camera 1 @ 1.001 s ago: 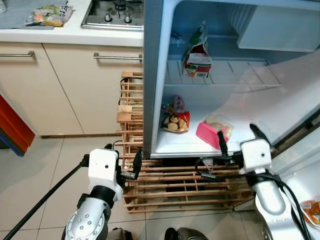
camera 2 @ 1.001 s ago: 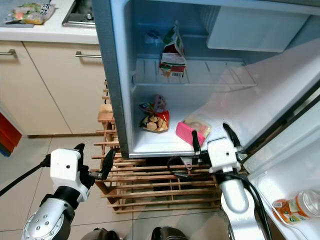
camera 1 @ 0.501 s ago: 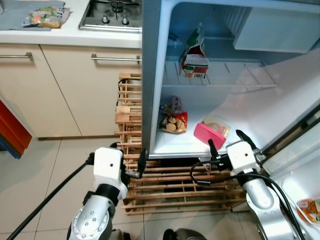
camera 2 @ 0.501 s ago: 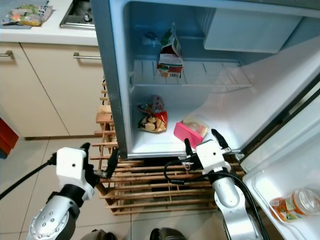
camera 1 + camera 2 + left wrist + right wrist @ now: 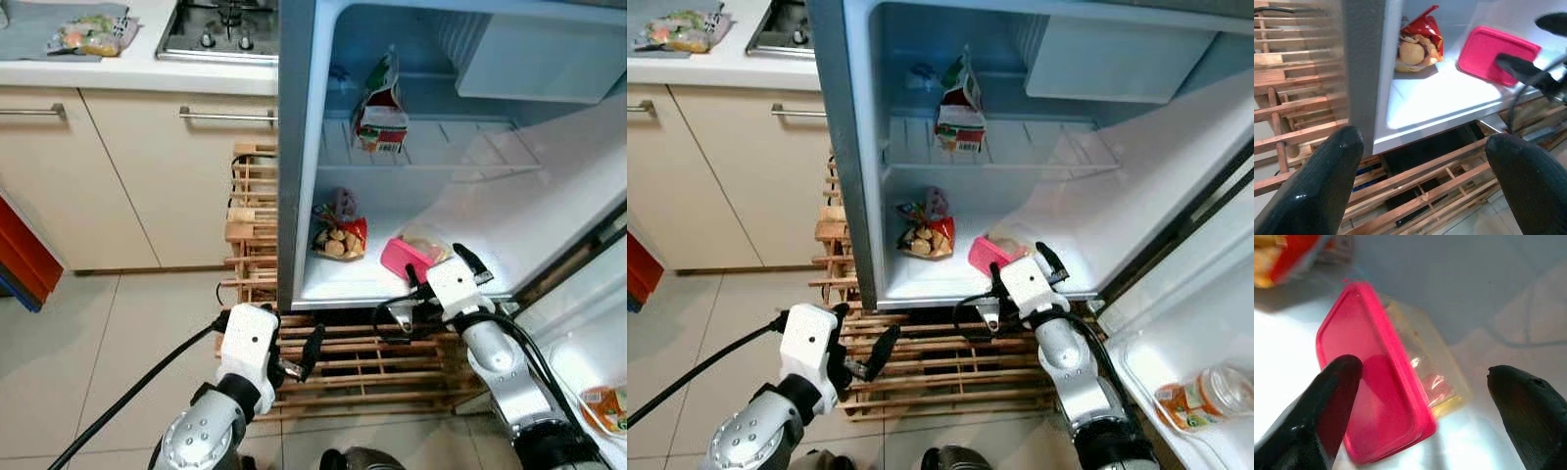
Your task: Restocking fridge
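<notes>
two eye views: the right gripper (image 5: 443, 274) sits at the front lip of the fridge (image 5: 294, 147), at about 4 o'clock in the left eye view, closer to the pink-lidded container (image 5: 402, 258) than it was a second ago; the arm has reached forward and down.
change, left side: the left gripper (image 5: 299, 357) has swung toward 6 o'clock, now in front of the wooden rack (image 5: 343, 367) under the fridge, holding nothing.
meaning: likely the container has just been set down, or is about to be nudged deeper; the pictures do not settle which.
other stock: a snack bag (image 5: 341, 231) stands at 9 o'clock of the container on the same lower shelf; a carton (image 5: 381, 103) stands on the shelf above.
left wrist view: its two black fingers (image 5: 1327, 181) stand wide apart with only air between them, looking at the shelf edge, the red bag and the pink lid beyond.
right wrist view: the fingers (image 5: 1334, 396) are spread wide, one on each side of the container (image 5: 1376, 382), not closed on it; whether either touches it cannot be told.
container pose: it lies tilted, pink lid face turned toward the snack bag, clear tub behind it.
long axis: runs from about 11 o'clock to 5 o'clock in the right wrist view, slanting across the shelf.
</notes>
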